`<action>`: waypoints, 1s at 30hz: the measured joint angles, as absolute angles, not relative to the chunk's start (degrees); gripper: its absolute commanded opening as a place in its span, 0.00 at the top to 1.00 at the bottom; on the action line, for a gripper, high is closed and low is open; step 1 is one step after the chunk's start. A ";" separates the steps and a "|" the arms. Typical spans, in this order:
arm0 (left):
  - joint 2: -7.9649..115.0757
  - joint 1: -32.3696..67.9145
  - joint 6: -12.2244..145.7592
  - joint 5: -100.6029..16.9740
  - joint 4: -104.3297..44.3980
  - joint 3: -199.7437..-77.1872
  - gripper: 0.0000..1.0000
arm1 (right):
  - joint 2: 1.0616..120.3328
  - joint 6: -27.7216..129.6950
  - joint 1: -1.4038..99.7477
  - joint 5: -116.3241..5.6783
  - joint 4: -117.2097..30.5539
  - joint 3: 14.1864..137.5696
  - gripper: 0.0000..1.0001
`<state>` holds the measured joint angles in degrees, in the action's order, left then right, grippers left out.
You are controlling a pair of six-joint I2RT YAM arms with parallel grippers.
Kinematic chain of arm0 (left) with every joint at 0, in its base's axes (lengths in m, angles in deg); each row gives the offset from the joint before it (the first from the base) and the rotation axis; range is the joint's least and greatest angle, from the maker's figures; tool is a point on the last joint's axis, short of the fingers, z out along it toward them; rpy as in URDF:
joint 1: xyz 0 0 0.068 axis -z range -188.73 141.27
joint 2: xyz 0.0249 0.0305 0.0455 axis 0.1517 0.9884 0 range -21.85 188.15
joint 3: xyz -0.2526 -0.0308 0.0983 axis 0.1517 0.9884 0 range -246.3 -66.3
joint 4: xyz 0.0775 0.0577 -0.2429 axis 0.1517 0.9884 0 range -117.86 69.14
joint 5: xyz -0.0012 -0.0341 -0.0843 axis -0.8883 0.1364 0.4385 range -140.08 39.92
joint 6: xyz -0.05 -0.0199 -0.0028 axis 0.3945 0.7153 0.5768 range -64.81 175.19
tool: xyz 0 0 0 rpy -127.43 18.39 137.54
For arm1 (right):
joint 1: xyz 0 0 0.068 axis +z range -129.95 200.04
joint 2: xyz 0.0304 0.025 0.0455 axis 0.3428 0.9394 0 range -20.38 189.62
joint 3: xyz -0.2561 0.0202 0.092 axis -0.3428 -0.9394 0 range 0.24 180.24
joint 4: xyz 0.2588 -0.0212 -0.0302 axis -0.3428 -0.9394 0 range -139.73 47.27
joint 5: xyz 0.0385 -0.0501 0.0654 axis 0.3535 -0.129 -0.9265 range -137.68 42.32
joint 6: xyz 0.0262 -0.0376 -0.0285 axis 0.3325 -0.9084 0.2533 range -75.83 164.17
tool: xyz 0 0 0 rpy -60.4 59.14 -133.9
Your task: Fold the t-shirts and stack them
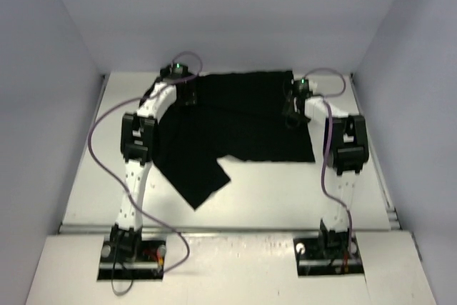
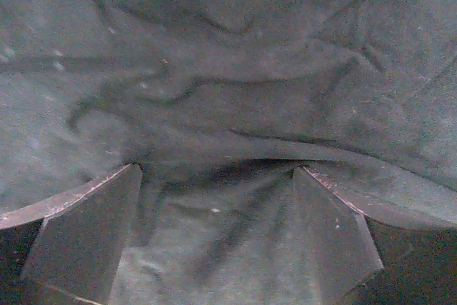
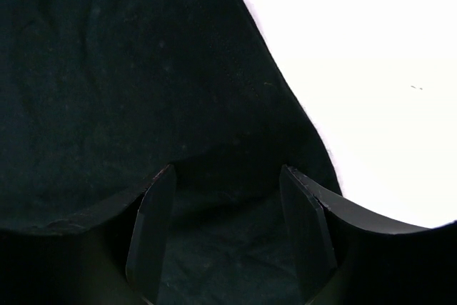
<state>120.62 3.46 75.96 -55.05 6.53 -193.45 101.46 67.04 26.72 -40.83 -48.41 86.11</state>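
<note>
On far half of table (image 1: 285, 191), black t-shirt (image 1: 243, 116) lies spread, one flap pointing near-left. Left gripper (image 2: 216, 176) and right gripper (image 3: 227, 176) both spread wide, cloth between fingers, not pinched. Advice: lower fully, close on edge layer, lift both together.

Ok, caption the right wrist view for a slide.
Open right gripper over the black t-shirt near its edge on the white table.

Robot lab cell: bare walls (image 1: 64, 69) boxing white table (image 1: 285, 191), cabled arms (image 1: 133, 191) bolted down.
</note>
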 measured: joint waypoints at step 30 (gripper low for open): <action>55.80 18.87 100.90 -45.83 8.86 -114.92 0.24 | 61.98 69.91 25.96 -38.71 -55.40 53.37 0.43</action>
<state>55.80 18.87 100.90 -45.83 8.86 -114.92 61.98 69.91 25.96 -38.71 -55.40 53.37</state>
